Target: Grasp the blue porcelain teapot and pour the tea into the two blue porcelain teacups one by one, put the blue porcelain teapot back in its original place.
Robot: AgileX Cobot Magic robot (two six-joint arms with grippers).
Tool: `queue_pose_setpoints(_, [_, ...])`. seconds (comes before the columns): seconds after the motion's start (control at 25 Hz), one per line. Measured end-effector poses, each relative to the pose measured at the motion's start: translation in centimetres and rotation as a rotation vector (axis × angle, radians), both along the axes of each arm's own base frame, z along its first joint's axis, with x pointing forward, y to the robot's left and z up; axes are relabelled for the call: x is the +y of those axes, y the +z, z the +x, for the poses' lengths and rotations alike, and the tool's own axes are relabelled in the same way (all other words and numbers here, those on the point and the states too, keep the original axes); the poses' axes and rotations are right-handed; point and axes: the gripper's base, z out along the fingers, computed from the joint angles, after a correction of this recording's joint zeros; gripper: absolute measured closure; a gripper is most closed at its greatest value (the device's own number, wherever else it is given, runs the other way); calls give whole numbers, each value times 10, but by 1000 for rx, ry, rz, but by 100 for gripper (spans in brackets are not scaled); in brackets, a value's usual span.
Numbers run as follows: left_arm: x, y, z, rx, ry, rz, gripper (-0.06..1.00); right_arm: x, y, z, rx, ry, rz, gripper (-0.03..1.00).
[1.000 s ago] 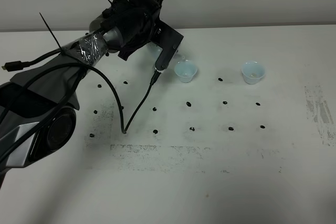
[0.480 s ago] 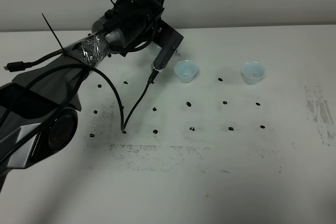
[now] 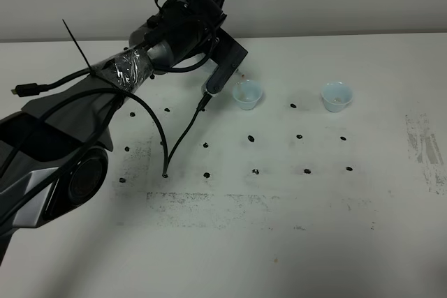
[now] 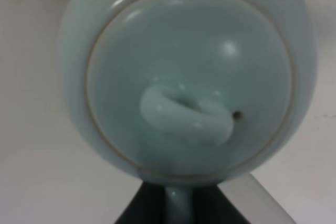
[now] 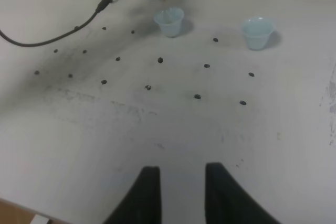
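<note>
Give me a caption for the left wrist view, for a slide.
Close-up of the teapot and its lid, handle clamped in the left gripper.

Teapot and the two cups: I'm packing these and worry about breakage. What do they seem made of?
Teapot: likely glazed porcelain; pale blue, glossy, with soft light spots on the lid. Left cup and right cup: same pale blue, probably the same ware, though too small here to judge gloss.
</note>
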Motion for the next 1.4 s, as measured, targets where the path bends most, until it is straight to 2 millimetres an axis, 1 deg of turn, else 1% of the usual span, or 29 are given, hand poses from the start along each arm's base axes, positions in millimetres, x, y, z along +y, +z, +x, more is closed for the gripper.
queue_pose_setpoints(0.36, [-8, 0, -4, -1, -16, 2, 85, 0, 0, 0, 0, -1, -1, 73])
queue_pose_setpoints(0.56, [-11, 2, -5, -25, -31, 39, 85, 0, 0, 0, 0, -3, -5, 73])
queue_pose_setpoints(1.4, [-12, 3, -6, -36, -35, 53, 85, -1, 0, 0, 0, -5, -6, 73])
